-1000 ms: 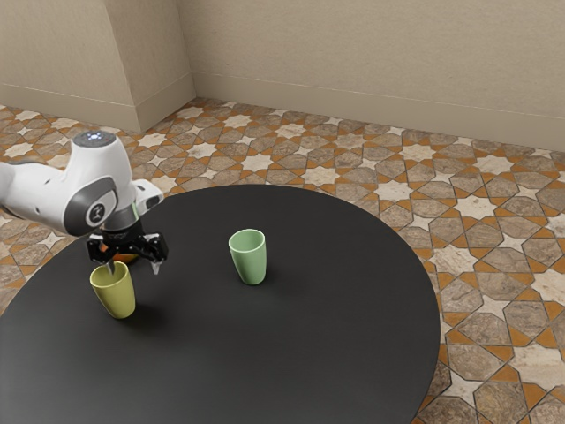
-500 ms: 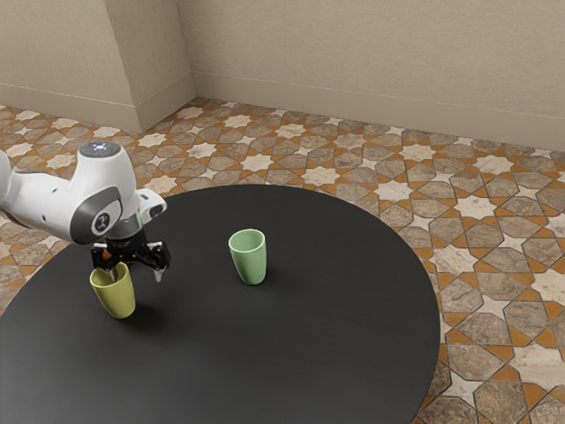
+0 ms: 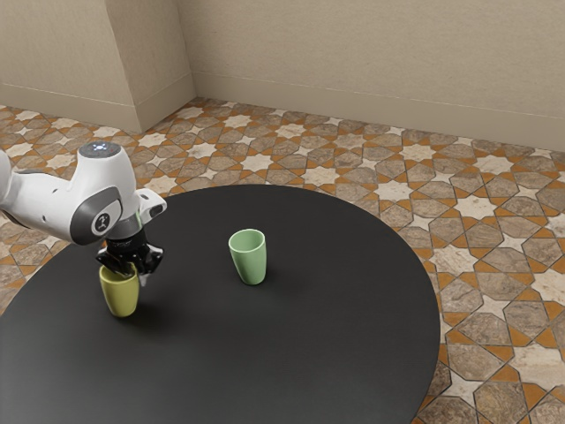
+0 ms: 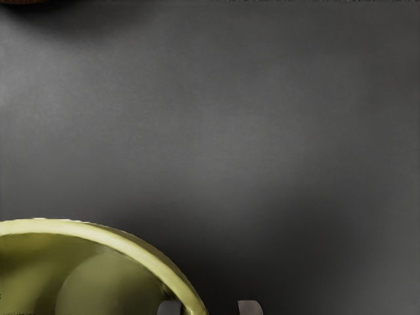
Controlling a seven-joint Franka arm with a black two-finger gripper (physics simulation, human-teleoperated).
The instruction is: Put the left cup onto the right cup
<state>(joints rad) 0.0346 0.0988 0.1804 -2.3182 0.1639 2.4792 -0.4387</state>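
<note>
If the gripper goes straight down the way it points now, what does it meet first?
Most likely the yellow-green cup. The gripper points down right at its rim, so the cup's wall comes first, with the black table beneath it. How it lines up with the wall in depth is hard to judge.

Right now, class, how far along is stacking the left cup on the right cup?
Nothing is stacked yet. The hand is down at the rim of the yellow cup, which stands on the table. Left: lift it, carry it to the green cup, set it on.
</note>
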